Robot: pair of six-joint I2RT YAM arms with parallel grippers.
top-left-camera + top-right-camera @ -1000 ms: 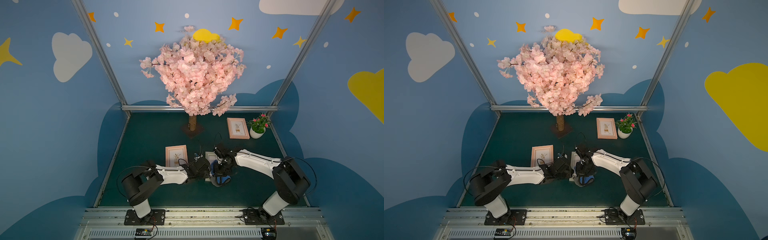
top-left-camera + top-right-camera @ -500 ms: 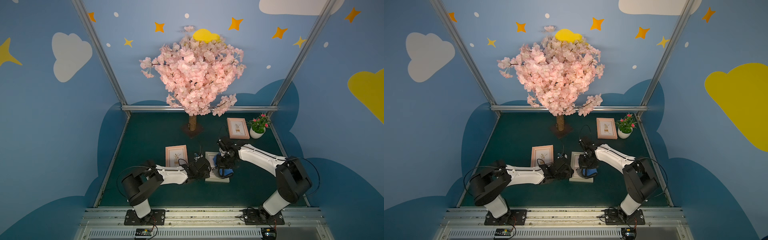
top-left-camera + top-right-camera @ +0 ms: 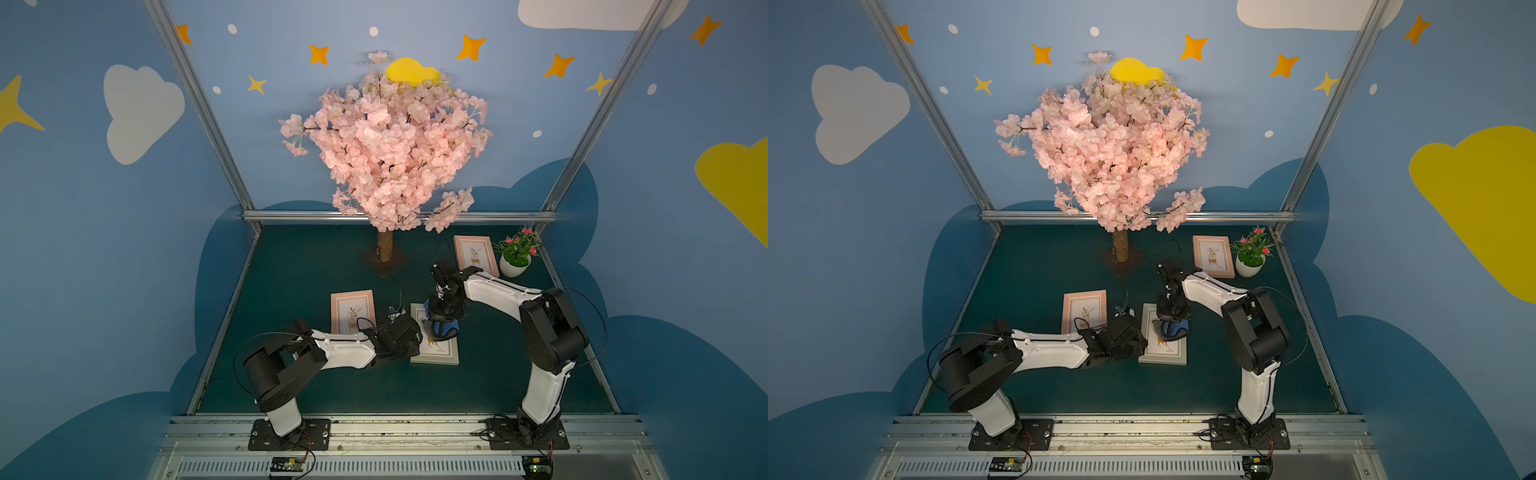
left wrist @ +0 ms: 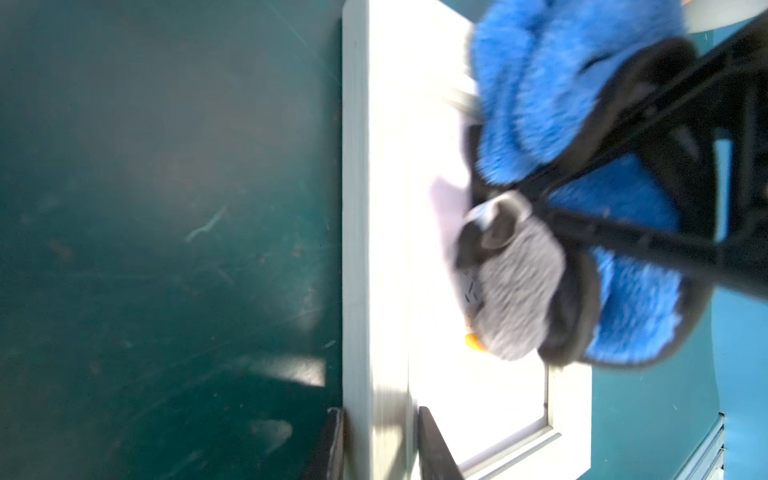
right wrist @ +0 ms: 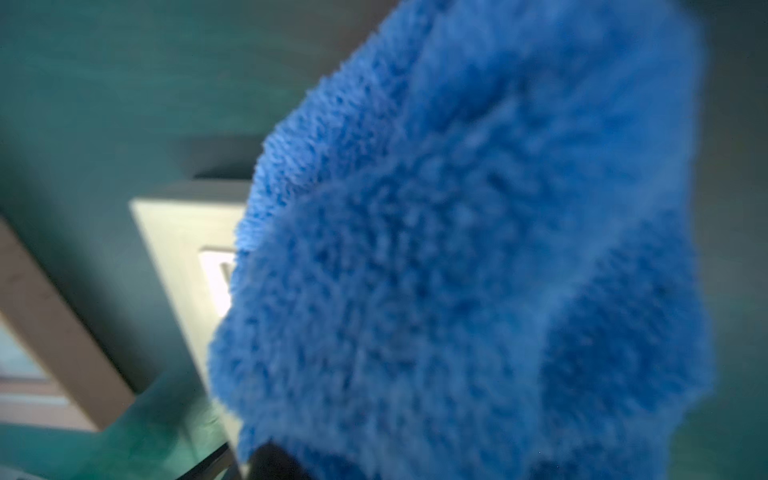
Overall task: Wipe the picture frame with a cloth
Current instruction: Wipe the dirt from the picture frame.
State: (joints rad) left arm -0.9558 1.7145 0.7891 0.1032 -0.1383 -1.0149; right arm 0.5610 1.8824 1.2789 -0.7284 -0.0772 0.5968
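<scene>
Between my left fingers point(image 4: 432, 440) sits one side rail of the white picture frame point(image 3: 436, 354). The left gripper point(image 3: 414, 348) is clenched on it, one finger on the rail's outer edge down by the green mat point(image 3: 299, 274), its partner on the inner edge over the glass. Outside that outer finger the mat is bare up to the pink picture frame point(image 3: 353, 311), which lies just beside my left wrist and apart from the white one. Toward the arm bases from both sets of fingers the mat is open, and so is the strip past the rail opposite my left fingers. Beyond the right gripper point(image 3: 441, 316) stand a second pink frame point(image 3: 476, 254), a potted plant point(image 3: 516, 259) and the blossom tree's trunk point(image 3: 385, 245), all well apart from the fingers.

The right gripper points down over the white frame, grasping the cloth point(image 3: 451, 329). It hangs bunched below those fingers, blue pile outward. A grey fold lies on the glass and the blue part overhangs the opposite rail, near my left fingers but not touching them. From the right wrist the blurred blue pile fills just over half the view.
</scene>
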